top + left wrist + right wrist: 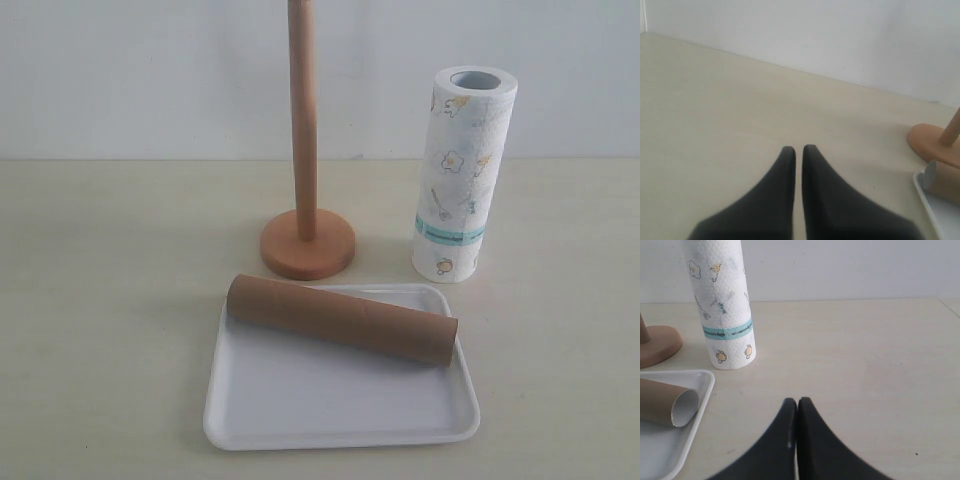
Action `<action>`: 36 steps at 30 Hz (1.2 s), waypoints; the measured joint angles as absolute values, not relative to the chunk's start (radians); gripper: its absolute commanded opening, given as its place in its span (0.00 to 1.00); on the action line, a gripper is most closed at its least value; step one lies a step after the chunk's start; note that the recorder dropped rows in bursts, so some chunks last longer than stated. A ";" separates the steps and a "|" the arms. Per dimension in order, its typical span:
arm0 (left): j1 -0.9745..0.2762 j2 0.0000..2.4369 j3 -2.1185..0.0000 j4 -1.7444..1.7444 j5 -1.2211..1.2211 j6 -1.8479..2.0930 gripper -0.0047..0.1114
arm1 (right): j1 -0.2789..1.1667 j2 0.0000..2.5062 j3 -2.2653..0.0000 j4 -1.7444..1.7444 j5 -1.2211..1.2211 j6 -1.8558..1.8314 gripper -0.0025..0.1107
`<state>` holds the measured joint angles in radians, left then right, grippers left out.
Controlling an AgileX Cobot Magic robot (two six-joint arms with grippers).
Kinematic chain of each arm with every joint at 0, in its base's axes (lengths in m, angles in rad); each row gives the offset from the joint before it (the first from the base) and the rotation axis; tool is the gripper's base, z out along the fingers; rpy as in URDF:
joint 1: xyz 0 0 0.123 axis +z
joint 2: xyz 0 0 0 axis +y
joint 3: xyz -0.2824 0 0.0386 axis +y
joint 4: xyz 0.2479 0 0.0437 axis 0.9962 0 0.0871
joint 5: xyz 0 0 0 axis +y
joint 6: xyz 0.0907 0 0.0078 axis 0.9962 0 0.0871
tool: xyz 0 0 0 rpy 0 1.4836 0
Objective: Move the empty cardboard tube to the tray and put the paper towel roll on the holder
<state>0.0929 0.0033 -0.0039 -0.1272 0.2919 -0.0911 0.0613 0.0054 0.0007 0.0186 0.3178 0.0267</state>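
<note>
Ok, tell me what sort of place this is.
Likely a staged test tabletop, not a lived-in kitchen: a plain pale table against a blank white wall, with a wooden holder, a paper towel roll and a white tray carrying a cardboard tube set out.

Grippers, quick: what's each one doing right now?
Left gripper: closed, holding nothing, over bare table.
Right gripper: closed, holding nothing, apart from the paper towel roll.
</note>
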 measured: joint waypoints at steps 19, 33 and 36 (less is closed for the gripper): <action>0.093 0.003 -0.004 -0.127 0.314 0.090 0.08 | 0.061 0.005 0.001 0.019 0.316 0.027 0.02; 0.093 0.003 -0.004 -0.127 0.314 0.090 0.08 | 0.061 0.005 0.001 0.019 0.316 0.025 0.02; 0.093 0.003 -0.004 -0.127 0.314 0.090 0.08 | 0.061 0.005 0.001 0.017 0.316 0.018 0.02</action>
